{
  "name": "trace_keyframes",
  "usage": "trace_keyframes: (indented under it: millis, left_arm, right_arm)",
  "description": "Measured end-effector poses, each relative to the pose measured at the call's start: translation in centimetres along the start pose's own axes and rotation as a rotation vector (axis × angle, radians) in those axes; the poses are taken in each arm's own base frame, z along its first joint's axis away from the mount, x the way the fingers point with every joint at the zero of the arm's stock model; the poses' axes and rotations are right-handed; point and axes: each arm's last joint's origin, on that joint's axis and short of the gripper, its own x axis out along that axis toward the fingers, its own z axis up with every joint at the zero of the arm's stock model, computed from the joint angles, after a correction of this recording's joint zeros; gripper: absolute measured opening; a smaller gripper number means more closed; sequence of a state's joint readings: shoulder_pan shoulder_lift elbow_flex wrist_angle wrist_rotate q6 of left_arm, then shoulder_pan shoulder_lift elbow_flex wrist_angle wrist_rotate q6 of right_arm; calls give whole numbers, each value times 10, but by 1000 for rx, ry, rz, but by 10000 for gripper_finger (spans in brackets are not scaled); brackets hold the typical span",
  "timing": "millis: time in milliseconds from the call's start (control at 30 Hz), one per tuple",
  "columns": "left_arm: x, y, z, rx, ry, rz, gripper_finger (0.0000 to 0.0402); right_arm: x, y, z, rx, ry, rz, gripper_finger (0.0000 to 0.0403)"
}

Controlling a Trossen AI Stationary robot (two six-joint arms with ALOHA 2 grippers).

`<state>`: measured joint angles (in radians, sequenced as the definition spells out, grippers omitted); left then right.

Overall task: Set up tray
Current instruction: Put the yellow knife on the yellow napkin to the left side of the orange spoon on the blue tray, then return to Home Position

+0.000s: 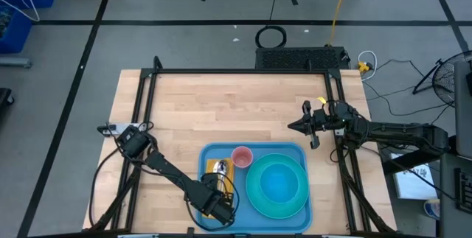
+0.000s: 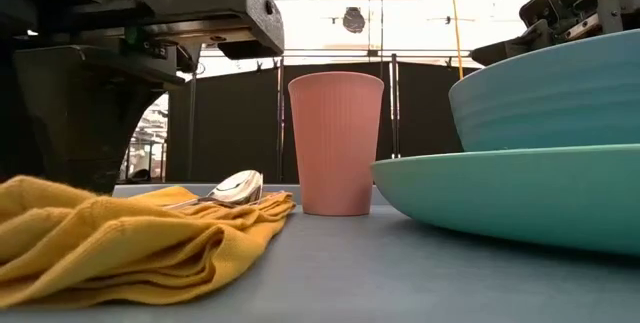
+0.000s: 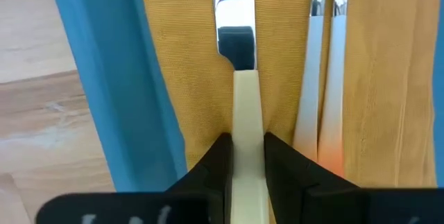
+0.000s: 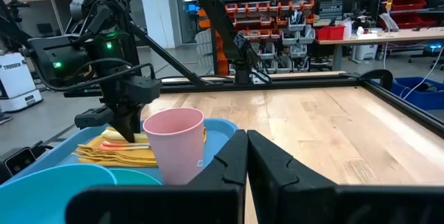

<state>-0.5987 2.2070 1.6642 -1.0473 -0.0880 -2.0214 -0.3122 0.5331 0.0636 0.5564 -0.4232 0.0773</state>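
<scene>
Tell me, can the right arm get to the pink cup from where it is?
Probably yes. The right tool hangs shut over bare table beside the tray, and nothing stands between it and the pink cup. The left tool is busy farther off, at the yellow napkin.

pink cup (image 1: 242, 155), teal plate (image 1: 298, 201), yellow napkin (image 2: 120, 238), spoon (image 2: 232, 187)

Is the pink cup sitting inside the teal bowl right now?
No. In the high view the pink cup stands upright on the blue tray, beside the teal bowl and the yellow napkin, not in it.
</scene>
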Motion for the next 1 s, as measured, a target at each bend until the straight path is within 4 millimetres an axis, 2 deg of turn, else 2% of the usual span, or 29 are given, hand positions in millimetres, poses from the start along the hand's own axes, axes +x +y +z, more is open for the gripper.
trace_keyframes:
  millis: [200, 433, 500, 767, 1000]
  left_arm:
    - [1, 0, 0, -77, -1, -5, 72]
    - [1, 0, -2, -74, -16, -13, 62]
    - [1, 0, -2, -61, -18, -13, 77]
    - [-5, 2, 0, -21, -17, -16, 181]
    - [-23, 11, 7, -24, -28, 19, 205]
  right_arm:
    - [0, 0, 0, 1, 0, 0, 0]
    - [0, 0, 0, -4, 0, -1, 0]
    - [0, 0, 0, -5, 0, -1, 0]
    - [0, 0, 0, -5, 0, -1, 0]
    - [0, 0, 0, -3, 0, -1, 0]
